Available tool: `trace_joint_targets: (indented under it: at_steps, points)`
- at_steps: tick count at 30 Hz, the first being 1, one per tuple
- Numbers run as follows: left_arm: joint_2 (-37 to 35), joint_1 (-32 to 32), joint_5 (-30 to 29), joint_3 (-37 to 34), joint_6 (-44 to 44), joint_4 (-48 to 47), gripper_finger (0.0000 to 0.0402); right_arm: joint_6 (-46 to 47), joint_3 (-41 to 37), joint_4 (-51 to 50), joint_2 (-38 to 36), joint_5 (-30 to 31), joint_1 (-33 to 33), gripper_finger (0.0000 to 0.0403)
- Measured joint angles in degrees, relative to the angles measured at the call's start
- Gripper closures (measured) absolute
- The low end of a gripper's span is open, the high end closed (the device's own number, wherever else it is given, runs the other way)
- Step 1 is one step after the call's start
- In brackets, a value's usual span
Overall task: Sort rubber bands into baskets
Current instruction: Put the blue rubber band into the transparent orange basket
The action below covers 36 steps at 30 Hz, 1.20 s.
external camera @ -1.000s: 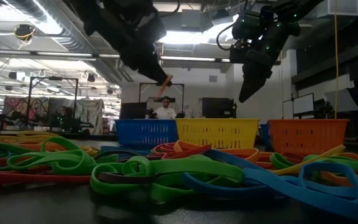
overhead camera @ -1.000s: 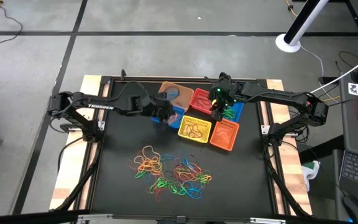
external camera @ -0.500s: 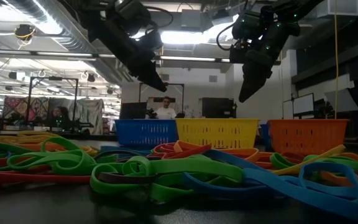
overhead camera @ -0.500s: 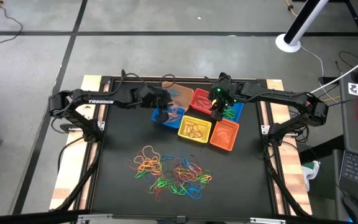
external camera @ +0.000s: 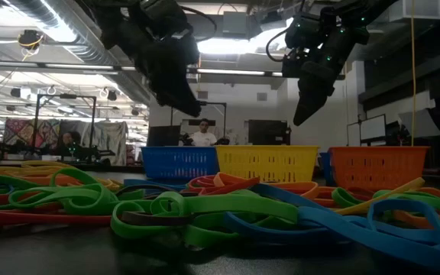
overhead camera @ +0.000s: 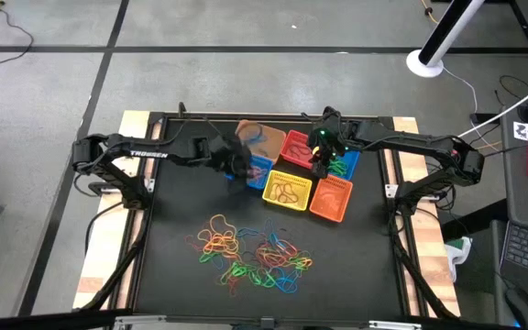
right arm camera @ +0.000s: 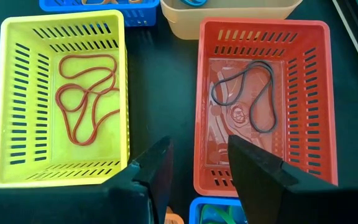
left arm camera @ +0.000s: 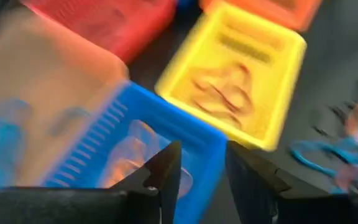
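Your left gripper (left arm camera: 197,171) hovers over the blue basket (left arm camera: 135,143), fingers spread and empty; right gripper (right arm camera: 197,163) waits beside it, spread above the red basket (right arm camera: 266,106).

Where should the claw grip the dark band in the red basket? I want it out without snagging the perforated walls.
Judging by the right wrist view, take the dark rubber band from straight above, at its narrow waist mid-loop. It lies flat on the red basket floor, clear of the walls, and there its two strands run closest, so one pinch catches both.
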Motion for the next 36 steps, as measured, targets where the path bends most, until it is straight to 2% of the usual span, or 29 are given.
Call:
trace_joint_targets:
  at_steps: [5,10,19,23,31,36]
  points:
    - [-0.02,-6.47,2.24,-3.61,-4.49,-2.53,0.0279,-0.02,0.02,0.00,0.00,0.00,0.00,0.0246]
    - [-0.02,-13.64,2.25,-7.08,-4.46,-1.72,0.0279,-0.01,0.00,0.00,0.00,0.00,0.02,0.0246]
    - [0.15,-23.21,1.58,-13.05,-4.89,10.67,0.0279,-0.02,0.02,0.07,0.00,0.00,0.00,0.0246]
    - [1.46,-25.60,-2.03,-14.28,-4.92,16.27,0.0279,-0.02,0.00,0.08,0.00,0.00,0.00,0.0246]
    - [8.48,-26.73,-6.39,-14.36,-6.75,18.18,0.0279,-0.02,0.00,0.09,0.00,-0.02,0.04,0.0246]
    - [11.79,-26.67,-9.38,-14.25,-10.97,19.94,0.0279,0.00,0.00,0.07,0.00,-0.48,0.04,0.0246]
